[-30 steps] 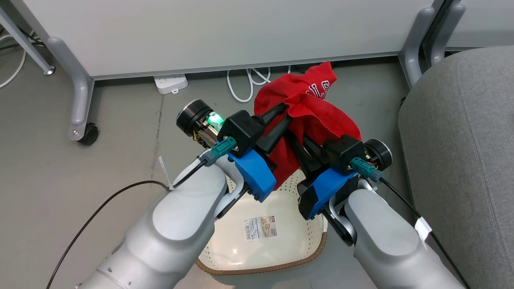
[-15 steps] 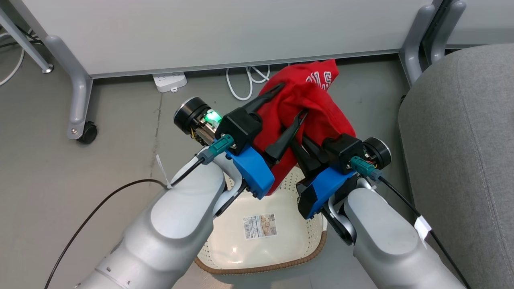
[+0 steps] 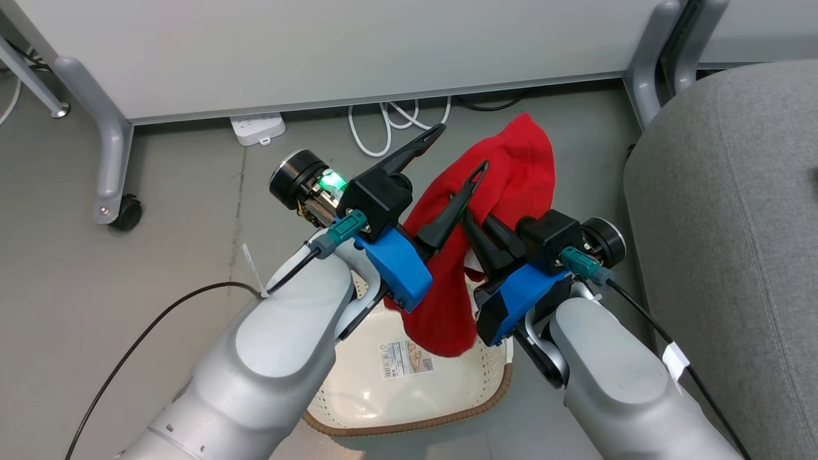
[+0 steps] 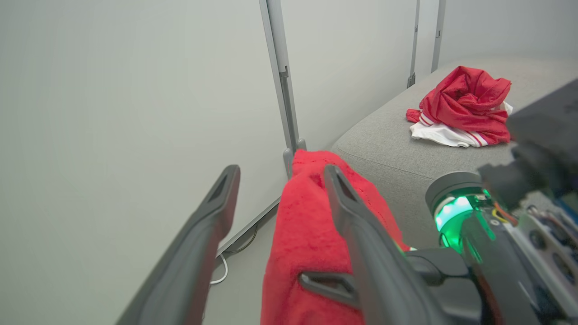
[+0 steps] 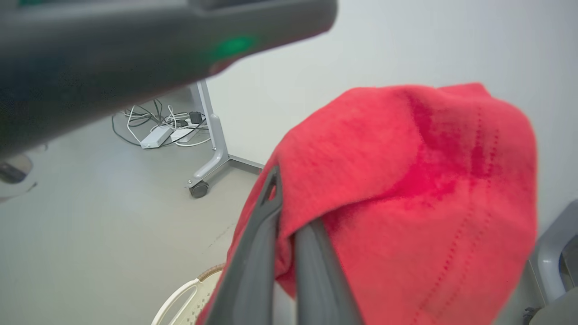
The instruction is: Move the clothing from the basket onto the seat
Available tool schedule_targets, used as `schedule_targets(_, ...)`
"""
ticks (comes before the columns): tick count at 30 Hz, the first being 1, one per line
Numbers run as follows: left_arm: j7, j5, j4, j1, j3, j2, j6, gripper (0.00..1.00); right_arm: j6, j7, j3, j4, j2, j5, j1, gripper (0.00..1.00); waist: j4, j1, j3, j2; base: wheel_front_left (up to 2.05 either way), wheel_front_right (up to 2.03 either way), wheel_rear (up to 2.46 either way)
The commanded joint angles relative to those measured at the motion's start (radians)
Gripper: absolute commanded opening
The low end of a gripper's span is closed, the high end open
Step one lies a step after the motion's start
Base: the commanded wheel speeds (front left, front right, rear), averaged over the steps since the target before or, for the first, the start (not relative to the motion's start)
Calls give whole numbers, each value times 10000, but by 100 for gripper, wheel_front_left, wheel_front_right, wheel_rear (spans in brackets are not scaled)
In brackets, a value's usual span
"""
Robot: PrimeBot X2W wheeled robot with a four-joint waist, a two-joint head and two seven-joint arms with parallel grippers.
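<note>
A red garment (image 3: 511, 172) hangs from my right gripper (image 3: 470, 223), which is shut on it above the basket (image 3: 409, 396). The fabric (image 5: 406, 180) drapes over the closed fingers, and its lower end dangles into the cream basket near the label sticker. No lettering shows on it. My left gripper (image 3: 457, 150) is open beside it, with one finger lying against the cloth (image 4: 302, 234). The second red garment (image 4: 460, 104), with white panels and striped trim, lies crumpled on the grey seat (image 4: 384, 149). The seat (image 3: 735, 223) also fills the right of the head view.
A white partition on grey wheeled legs (image 3: 108, 160) stands just beyond the basket. A power strip (image 3: 257, 128) and white cables (image 3: 383, 128) lie on the grey floor under it. A second grey leg (image 3: 645, 70) stands close to the seat's corner.
My left gripper has opened and let go of the red garment. The cloth has unfolded and now hangs lower from the right gripper alone, lettering out of sight. The camera shifted slightly.
</note>
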Motion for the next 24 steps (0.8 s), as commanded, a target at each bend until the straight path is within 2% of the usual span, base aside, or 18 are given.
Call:
schedule_targets(1, -47, 44, 12, -9, 82, 45, -36, 100, -3, 0, -53, -58, 19, -76, -10, 0, -59, 0, 44, 0, 0, 0, 0)
schedule_targets(12, -47, 188, -26, -36, 148, 173, -26, 100, -3, 1, -622, -382, 13, -379, 3, 0, -688, 0, 322, 0, 0, 0, 0)
schedule_targets(24, -47, 262, -77, -90, -67, 318, -21, 100, -3, 1, -1660, -961, 11, -635, 93, 0, -1897, 0, 730, 0, 0, 0, 0)
